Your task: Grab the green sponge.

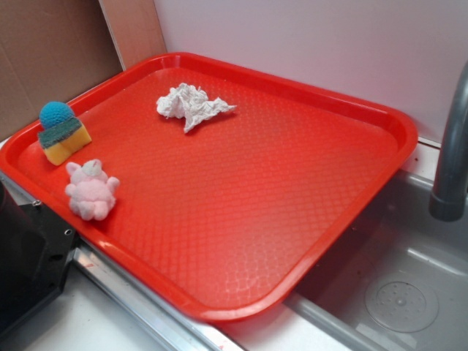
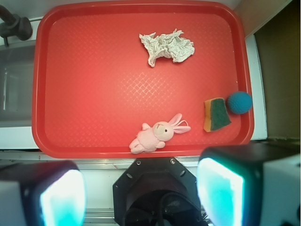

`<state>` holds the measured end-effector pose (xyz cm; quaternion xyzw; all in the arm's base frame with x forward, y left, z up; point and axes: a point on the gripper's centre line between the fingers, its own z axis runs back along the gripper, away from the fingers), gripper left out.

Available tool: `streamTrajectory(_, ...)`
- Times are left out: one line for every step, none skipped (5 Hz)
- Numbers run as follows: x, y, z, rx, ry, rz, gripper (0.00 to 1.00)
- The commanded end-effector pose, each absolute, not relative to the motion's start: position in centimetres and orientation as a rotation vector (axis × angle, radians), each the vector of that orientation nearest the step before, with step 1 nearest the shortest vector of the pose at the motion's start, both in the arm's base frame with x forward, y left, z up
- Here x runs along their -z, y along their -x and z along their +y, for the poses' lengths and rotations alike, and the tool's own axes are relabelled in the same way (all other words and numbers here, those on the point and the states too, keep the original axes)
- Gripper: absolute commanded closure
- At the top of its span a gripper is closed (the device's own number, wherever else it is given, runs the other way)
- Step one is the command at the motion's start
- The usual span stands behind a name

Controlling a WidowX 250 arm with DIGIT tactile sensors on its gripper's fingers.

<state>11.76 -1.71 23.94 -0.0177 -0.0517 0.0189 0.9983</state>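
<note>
Hovering above the near edge of the large red textured plastic tray (image 2: 84, 70), the gripper (image 2: 141, 193) has its two blurred fingers (image 2: 221, 193) spread wide, holding nothing. Green sponge (image 2: 217, 114), a small yellow foam block with dark green scouring layer and teal fuzzy ball, sits at the tray's rim in one corner, ball resting against the rim. Pink fluffy plush bunny (image 2: 157, 134) lies near it, apart. Crumpled white paper (image 2: 167, 47) lies further in on the tray, well apart from both.
</note>
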Motion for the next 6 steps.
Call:
streamTrajectory(-23.9, -11.8, -1.7, -0.038, 0.035, -0.103, 0.00)
streamTrajectory(-22.2, -12.0, -0.7, -0.150, 0.006, -0.112, 0.00)
streamTrajectory(-20.4, -12.6, -0.1, -0.248, -0.033, -0.142, 0.00)
streamTrajectory(-18.3, -12.2, 0.9, -0.352, -0.080, -0.174, 0.00)
streamTrajectory(-15.1, -12.5, 2.6, -0.467, -0.069, -0.163, 0.00)
streamTrajectory(-12.5, -13.1, 4.1, -0.460, -0.090, -0.166, 0.00)
